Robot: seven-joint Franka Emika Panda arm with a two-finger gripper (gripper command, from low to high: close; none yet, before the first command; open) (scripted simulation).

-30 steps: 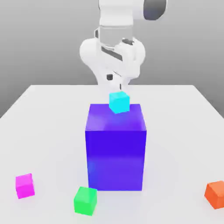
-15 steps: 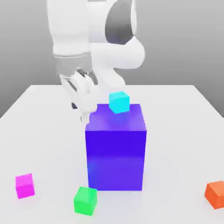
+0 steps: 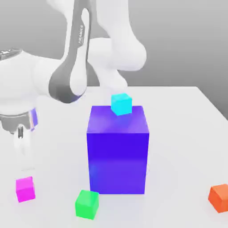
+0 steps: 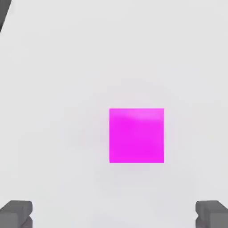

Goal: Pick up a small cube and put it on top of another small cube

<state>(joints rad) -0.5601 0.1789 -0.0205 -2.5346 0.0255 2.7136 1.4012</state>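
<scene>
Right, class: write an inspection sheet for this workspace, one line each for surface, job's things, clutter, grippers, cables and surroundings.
Surface: white table, flat.
Job's things: magenta cube, green cube and orange cube lie apart on the table; cyan cube sits on top of the big blue block.
Clutter: nothing seen.
Grippers: gripper open, pointing down above the magenta cube, holding nothing.
Cables: nothing seen.
Surroundings: plain grey backdrop.

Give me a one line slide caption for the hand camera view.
Open gripper poised directly above the magenta cube on the white table.
</scene>
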